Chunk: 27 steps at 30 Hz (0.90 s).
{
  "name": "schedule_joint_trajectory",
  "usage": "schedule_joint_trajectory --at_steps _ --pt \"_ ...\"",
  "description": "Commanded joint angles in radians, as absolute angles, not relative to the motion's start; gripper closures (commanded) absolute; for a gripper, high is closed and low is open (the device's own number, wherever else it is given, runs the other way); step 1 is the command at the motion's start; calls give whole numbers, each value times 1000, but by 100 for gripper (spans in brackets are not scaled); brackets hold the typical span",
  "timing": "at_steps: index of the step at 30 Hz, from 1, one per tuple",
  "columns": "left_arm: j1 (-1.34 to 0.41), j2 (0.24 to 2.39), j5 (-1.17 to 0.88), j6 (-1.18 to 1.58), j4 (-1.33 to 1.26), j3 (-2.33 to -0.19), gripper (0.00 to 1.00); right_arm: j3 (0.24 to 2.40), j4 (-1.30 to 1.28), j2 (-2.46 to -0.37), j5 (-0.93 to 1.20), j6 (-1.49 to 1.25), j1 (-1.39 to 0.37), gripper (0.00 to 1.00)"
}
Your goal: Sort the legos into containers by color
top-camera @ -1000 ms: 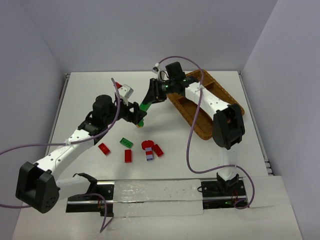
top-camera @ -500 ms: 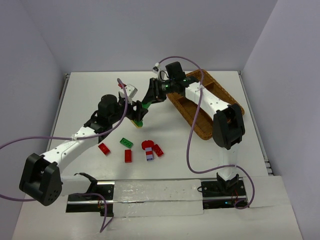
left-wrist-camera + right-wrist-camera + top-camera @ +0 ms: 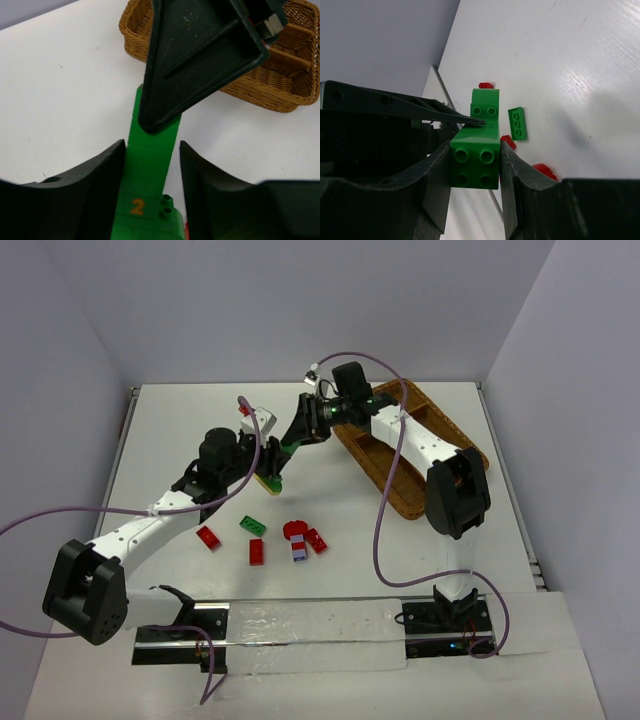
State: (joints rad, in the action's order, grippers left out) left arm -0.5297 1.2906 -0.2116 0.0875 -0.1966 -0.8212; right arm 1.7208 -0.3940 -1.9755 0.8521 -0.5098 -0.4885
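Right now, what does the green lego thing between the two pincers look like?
It is a long green stack of shiny plastic bricks joined end to end. One end shows four round studs; another part bears an orange 2 and two small studs, and one piece is arched. The left pincer is closing on one end, the right pincer grips the other.

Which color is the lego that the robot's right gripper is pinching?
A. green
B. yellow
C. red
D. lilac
A: in the right wrist view a green lego sits clamped between the fingers of the right gripper.
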Motion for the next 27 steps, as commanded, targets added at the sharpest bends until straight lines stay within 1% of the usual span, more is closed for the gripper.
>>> schedule_joint_trajectory --at_steps 1,2,4,5,7,13,27 --pt "-536 1291 -209 69 -267 -873 53 1710 -268 -1896 933 -584 -497 100" --pt "-536 1289 -201 72 -269 -876 64 1710 -269 -1894 930 -582 -497 100" --pt "-536 1287 -181 79 -266 -885 89 1706 -275 -1888 923 -575 -498 100" --pt "-535 1287 -177 82 -256 -890 100 1703 -276 -1888 922 -573 -497 100" --pt "-535 1288 -164 88 -245 -895 100 1687 -269 -1883 926 -573 -495 100" --pt "-535 1231 -133 106 -267 -830 100 1604 -120 -1855 983 -683 -481 100" --pt "-535 1194 -131 113 -233 -792 100 1587 -94 -1848 928 -719 -440 100"
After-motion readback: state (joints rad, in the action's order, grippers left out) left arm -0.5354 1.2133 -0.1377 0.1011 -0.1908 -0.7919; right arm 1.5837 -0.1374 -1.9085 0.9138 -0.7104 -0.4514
